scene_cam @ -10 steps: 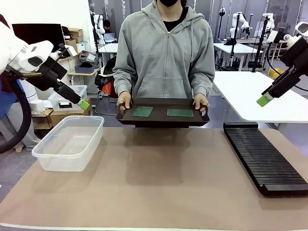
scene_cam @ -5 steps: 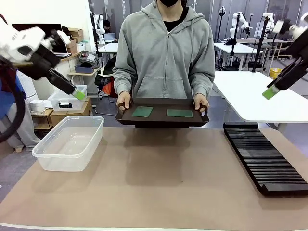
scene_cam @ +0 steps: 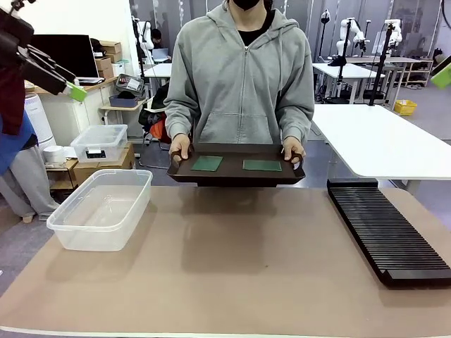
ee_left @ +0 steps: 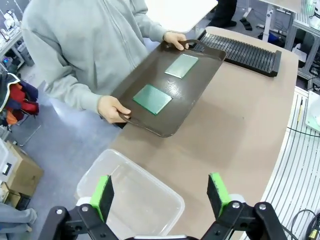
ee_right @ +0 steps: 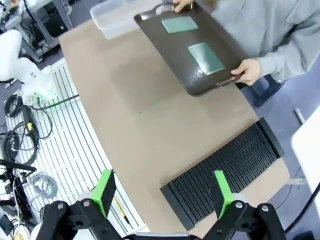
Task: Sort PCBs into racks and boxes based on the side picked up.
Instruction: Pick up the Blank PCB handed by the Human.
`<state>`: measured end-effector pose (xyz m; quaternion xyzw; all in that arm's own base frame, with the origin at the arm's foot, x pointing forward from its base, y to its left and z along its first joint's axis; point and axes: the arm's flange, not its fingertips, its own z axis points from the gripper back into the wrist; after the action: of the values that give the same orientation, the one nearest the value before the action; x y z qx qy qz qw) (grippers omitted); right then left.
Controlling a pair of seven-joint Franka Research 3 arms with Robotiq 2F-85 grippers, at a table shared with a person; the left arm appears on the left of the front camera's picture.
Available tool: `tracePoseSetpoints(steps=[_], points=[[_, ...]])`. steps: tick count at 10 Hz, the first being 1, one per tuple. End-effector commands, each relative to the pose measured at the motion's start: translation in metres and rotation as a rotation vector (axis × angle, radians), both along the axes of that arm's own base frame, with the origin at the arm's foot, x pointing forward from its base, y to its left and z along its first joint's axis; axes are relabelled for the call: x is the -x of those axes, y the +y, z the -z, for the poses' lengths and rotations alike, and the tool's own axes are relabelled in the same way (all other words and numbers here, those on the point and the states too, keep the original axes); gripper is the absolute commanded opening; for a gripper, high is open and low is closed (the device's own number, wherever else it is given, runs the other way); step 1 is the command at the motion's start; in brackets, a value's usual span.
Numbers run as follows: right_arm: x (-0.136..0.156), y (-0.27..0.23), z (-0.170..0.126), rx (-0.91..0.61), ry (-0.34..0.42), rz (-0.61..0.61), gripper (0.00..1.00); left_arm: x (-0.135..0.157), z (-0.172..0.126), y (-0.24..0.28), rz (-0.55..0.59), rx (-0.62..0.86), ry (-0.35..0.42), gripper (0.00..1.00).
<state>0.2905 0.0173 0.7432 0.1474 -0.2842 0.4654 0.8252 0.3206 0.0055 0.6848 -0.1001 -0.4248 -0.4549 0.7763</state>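
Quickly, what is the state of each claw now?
Left claw: open, holding nothing.
Right claw: open, holding nothing.

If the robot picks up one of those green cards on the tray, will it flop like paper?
Probably not: the green boards lie dead flat with crisp straight edges, so they look stiff. They look thin, so likely light. Flat on the shiny tray, one might slide when nudged rather than lift easily.
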Motion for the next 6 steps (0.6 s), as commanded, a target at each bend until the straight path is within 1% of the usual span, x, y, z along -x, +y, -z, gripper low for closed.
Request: tracePoseSetpoints(steps=[1,2,4,5,6], points=[[0.006,-0.007,-0.019,0.006,-0.026,0.012,1.00,0.007,-0.009,0.007,-0.009,-0.054,-0.064,1.00],[0.014,-0.010,-0.030,-0.011,-0.044,0.001,1.00,0.012,-0.017,0.012,-0.026,-0.076,-0.089,1.00],[0.024,-0.019,-0.046,-0.041,-0.053,-0.028,1.00,0.027,-0.032,0.014,-0.048,-0.101,-0.161,1.00],[0.027,-0.027,-0.052,-0.050,-0.073,-0.002,1.00,0.036,-0.039,0.017,-0.058,-0.112,-0.201,1.00],[0.030,-0.035,-0.056,-0.062,-0.088,-0.002,1.00,0.044,-0.044,0.021,-0.082,-0.122,-0.233,1.00]])
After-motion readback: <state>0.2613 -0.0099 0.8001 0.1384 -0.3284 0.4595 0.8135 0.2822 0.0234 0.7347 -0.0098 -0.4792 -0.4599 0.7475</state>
